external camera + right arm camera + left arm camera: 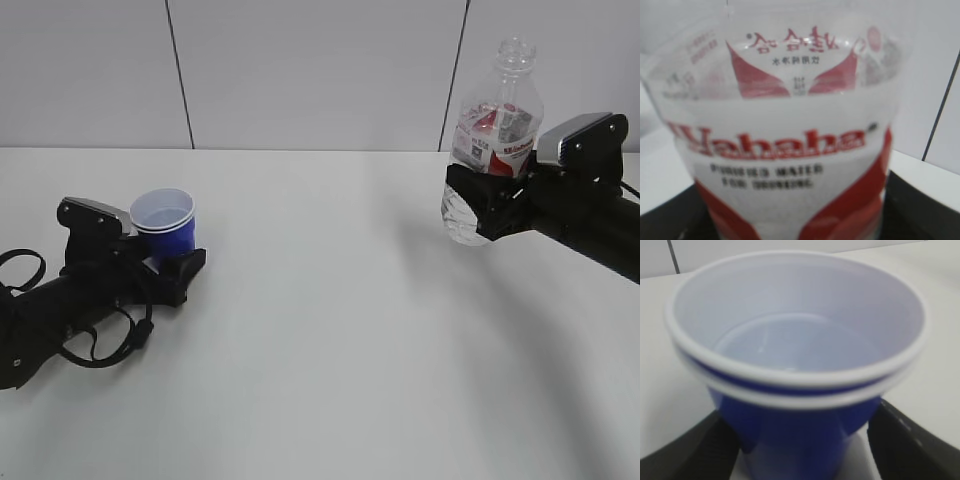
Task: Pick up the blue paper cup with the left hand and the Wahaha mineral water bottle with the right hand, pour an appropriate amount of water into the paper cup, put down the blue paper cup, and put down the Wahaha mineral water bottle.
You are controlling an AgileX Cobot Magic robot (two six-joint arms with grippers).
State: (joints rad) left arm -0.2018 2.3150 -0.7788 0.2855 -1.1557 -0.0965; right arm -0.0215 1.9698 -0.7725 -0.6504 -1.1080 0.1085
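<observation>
The blue paper cup (166,224) stands upright at the left, low by the table, white inside with a doubled white rim. In the left wrist view the cup (795,365) holds some clear water. My left gripper (178,258) is open around the cup's lower wall, with a black finger (690,460) on each side. The Wahaha mineral water bottle (497,130) is upright and capless at the right, held above the table. My right gripper (485,205) is shut on its lower body, below the red-and-white label (790,150).
The white table (330,330) runs between the two arms. A white panelled wall (300,70) stands behind it. The left arm's black cables (95,345) loop onto the table at the left edge.
</observation>
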